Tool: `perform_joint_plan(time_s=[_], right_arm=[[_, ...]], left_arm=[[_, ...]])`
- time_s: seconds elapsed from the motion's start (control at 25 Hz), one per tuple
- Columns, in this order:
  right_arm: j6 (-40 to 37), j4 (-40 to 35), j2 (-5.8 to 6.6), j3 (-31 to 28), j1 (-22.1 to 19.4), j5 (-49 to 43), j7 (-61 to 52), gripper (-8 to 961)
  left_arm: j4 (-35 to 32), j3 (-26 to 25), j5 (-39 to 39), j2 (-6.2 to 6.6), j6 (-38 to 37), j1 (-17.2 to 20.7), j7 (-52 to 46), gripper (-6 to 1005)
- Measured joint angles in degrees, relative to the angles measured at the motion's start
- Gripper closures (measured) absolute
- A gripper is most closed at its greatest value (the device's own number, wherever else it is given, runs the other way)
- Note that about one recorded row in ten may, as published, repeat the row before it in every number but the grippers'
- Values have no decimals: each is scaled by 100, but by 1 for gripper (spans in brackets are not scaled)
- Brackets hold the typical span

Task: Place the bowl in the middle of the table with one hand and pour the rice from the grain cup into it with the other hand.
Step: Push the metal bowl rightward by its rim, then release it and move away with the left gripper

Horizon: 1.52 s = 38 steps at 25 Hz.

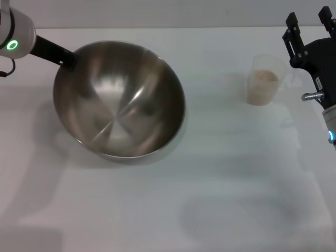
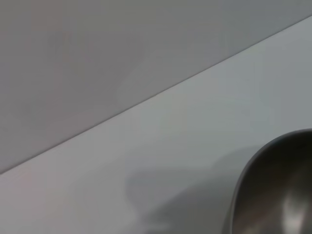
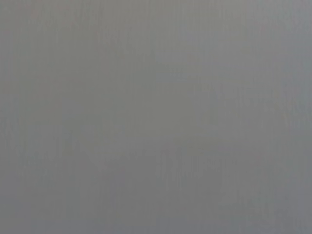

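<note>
The bowl (image 1: 119, 100) sits left of the table's (image 1: 226, 199) middle, tilted so its shiny inside faces forward and its far-left rim is raised. The left gripper (image 1: 67, 58) meets that raised rim at the far left, its dark fingers pinching the edge, with the white arm and its green light ring reaching in from the left corner. The bowl holds nothing. In the left wrist view only a curved slice of the bowl (image 2: 278, 190) shows at one corner, with its shadow on the table (image 2: 195, 146) and the table's far edge running slantwise against a grey wall. The cup (image 1: 265, 79) stands upright well to the right of the bowl, toward the far right of the table, with rice (image 1: 263, 79) filling roughly its lower half as a pale beige mass. The right gripper (image 1: 311, 23) hangs just beside the cup on its right, not touching it, its two black fingers pointing away from the robot and spread apart with a clear gap between them. The right wrist view gives only a flat grey field in which nothing can be made out.
</note>
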State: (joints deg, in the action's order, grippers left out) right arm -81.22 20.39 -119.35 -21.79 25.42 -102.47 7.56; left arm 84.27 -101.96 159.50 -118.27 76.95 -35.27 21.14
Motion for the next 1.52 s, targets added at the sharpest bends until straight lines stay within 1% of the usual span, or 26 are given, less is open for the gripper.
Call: perform_joint_plan(time_s=[0.16,0.84,0.96,1.12,1.24,1.52], right_arm=[[1,-1,0,-10,-6,0,0,325],[8,30,0,0,-8,0,0,329],[10,39,0,0,-15,0,0,330],[11,39,0,0,-17,0,0,332],[11,38,0,0,-13,0,0,333],[10,35,0,0,-11,-10,0,336]], left_arm=[[21,-132,-369,7,-21,-6,226,955],[131,-189,-728,5,2,-284,577,961],[59,-296,-1046,15,91,-335,848,961],[-51,-610,-1478,24,160,-352,1097,961],[-61,-702,-1566,24,161,-343,1165,961],[-290,-691,-1656,4,65,-410,1320,960]])
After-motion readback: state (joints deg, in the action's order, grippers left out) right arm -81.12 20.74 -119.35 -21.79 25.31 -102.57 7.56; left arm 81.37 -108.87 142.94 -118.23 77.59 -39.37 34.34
